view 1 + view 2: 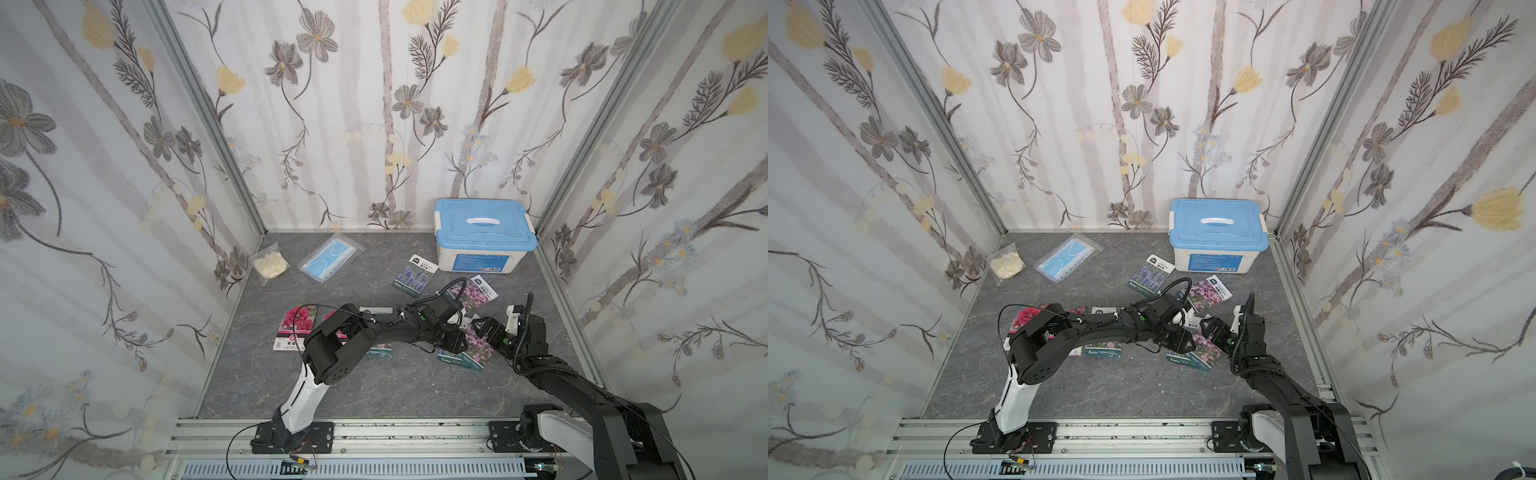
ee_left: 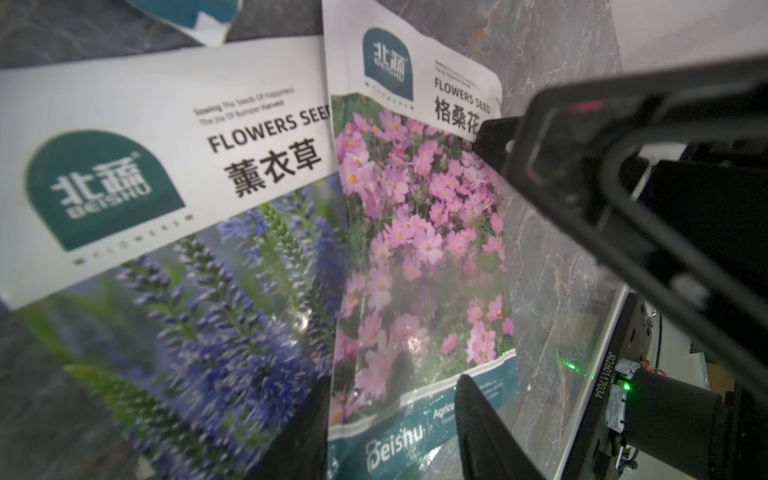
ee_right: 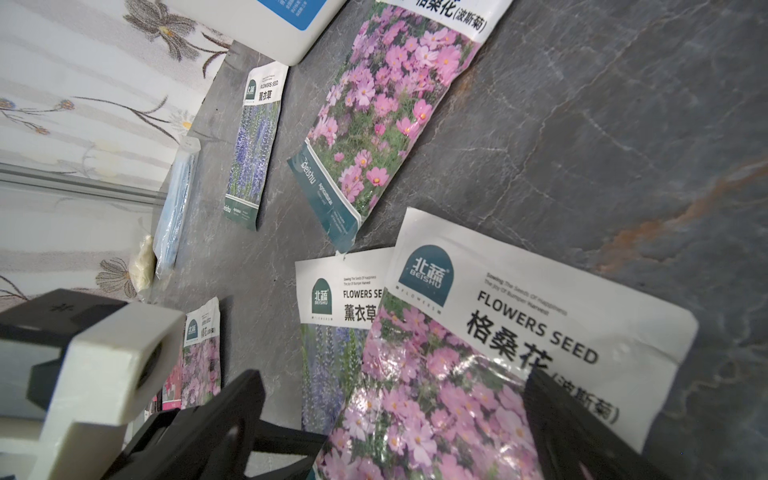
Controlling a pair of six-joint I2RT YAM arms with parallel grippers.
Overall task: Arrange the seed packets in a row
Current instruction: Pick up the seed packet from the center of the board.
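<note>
We see a grey marbled desk [image 1: 374, 386]. At its back lie a cream-filled bag [image 1: 270, 262], a bagged blue mask [image 1: 331, 257] and a blue-lidded box [image 1: 484, 237]. The seed packets lie flat and scattered: a lavender packet [image 1: 413, 274] and a pink packet [image 1: 480, 293] near the box, a red packet [image 1: 297, 322] at left, and a nearer pink packet [image 1: 478, 351] overlapping a second lavender packet [image 2: 187, 208]

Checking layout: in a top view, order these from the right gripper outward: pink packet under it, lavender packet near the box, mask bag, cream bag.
From the right gripper:
1. pink packet, directly beneath
2. lavender packet, behind, leftward
3. mask bag, back left
4. cream bag, left wall
</note>
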